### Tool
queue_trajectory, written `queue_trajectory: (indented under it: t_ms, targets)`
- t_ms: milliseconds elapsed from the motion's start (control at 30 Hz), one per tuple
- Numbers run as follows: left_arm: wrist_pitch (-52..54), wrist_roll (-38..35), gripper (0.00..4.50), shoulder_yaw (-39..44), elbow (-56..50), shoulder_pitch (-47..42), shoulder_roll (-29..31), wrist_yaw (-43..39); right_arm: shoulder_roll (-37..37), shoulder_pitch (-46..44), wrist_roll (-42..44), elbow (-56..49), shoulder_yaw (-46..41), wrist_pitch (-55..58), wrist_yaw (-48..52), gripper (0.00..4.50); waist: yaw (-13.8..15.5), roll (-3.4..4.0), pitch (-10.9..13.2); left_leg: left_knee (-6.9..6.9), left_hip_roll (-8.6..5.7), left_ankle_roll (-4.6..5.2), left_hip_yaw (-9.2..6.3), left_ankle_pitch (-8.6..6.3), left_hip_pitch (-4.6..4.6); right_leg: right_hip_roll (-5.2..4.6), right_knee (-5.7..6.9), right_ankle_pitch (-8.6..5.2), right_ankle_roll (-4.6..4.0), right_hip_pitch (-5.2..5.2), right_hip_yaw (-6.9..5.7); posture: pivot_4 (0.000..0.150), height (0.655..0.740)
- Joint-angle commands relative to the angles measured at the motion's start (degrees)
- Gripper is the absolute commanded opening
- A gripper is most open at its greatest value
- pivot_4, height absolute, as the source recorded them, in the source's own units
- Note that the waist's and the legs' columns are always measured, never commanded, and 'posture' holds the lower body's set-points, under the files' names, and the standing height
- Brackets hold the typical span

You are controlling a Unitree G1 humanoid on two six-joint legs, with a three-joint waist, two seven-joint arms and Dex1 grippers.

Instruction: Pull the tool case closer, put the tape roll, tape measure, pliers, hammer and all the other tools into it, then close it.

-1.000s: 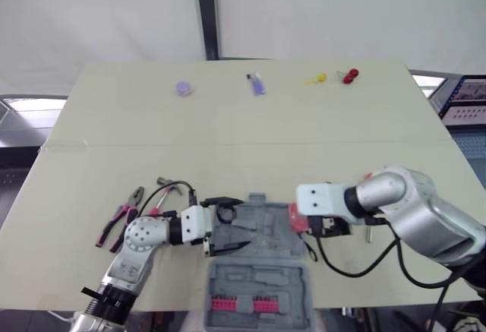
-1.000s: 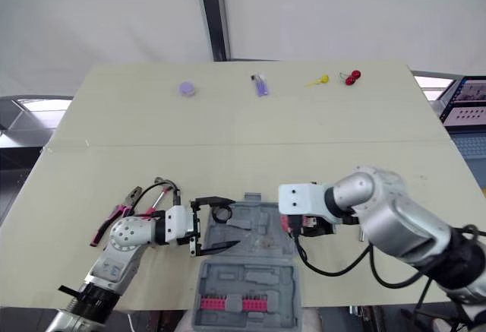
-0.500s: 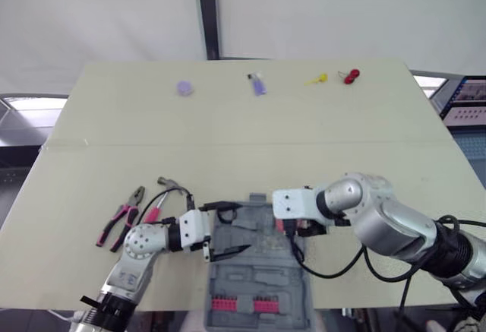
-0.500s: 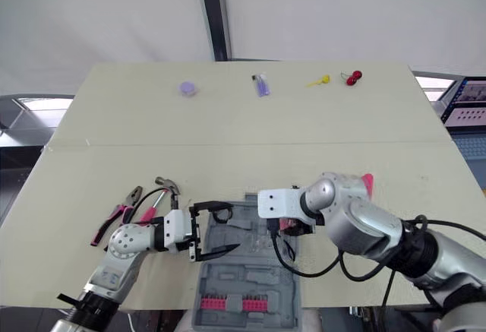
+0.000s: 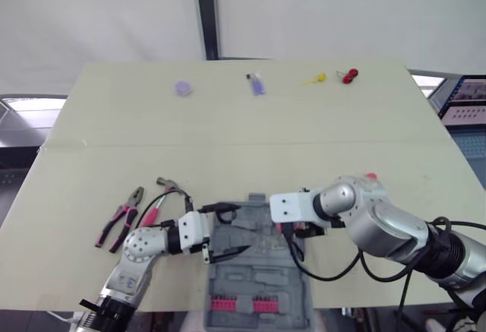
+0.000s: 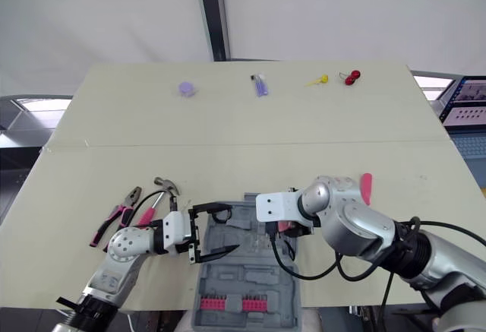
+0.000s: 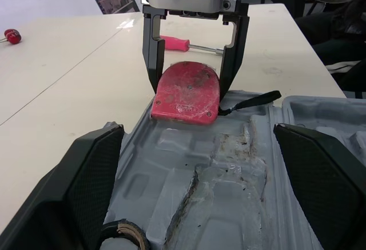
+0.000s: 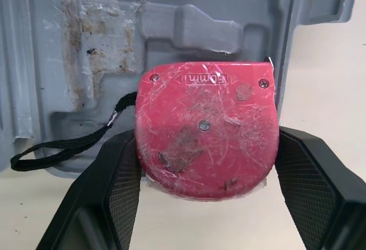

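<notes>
- My right gripper [image 7: 190, 85] is clamped on the red tape measure [image 8: 206, 130], with one finger at each side of it.
- The tape measure is at the right edge of the grey tool case [image 6: 243, 277]. One part of it is over the rim of the tray and the other part is over the bare table [image 6: 250, 150]. It appears to rest on the rim.
- Its black strap [image 8: 63, 144] lies inside the tray.
- My left gripper [image 6: 231, 227] is at the left side of the case. Its fingers are wide apart and point across the tray toward the tape measure.
- A dark ring [image 7: 121, 226] lies just beside one left finger; I cannot tell if they touch.
- The case is open. Its far half is between my two grippers. Its near half, with a row of red bits, comes to the near edge of the table and seems to go past it.
- The pliers [image 6: 115, 216] and the hammer [image 6: 163, 186] lie on the table to the left of the case, near my left arm and apart from the case.
- A pink-handled screwdriver [image 7: 174, 43] lies on the table beyond my right gripper.
- Past the seam, the far half of the table is open.
- Near the far edge, well apart from the case, are a purple disc [image 6: 187, 87], a purple stick [image 6: 260, 85], a yellow piece [image 6: 317, 80] and a red piece [image 6: 351, 77].
</notes>
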Motion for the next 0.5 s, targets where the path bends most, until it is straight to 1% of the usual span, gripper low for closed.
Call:
queue_trajectory:
  t_ms: [33, 500]
  targets:
    - [-0.47, -0.53, 4.50, 0.42, -2.47, 0.16, -0.04, 0.29, 0.73, 0.15, -1.92, 0.04, -0.29, -0.81, -0.94, 2.93, -0.05, 0.00, 0.00, 0.00, 0.00, 0.00, 0.00, 0.00, 0.00, 0.00, 0.00, 0.00, 0.00, 0.00, 0.00, 0.150, 0.7400]
    - [-0.28, -0.39, 4.50, 0.30, -2.52, -0.01, 0.19, 0.23, 2.77, 1.10, -4.62, 1.25, -0.47, -1.90, -0.72, 2.93, -0.70, 0.00, 0.00, -0.04, 0.00, 0.00, -0.01, 0.00, 0.00, 0.00, 0.00, 0.00, 0.00, -0.01, 0.00, 0.150, 0.7400]
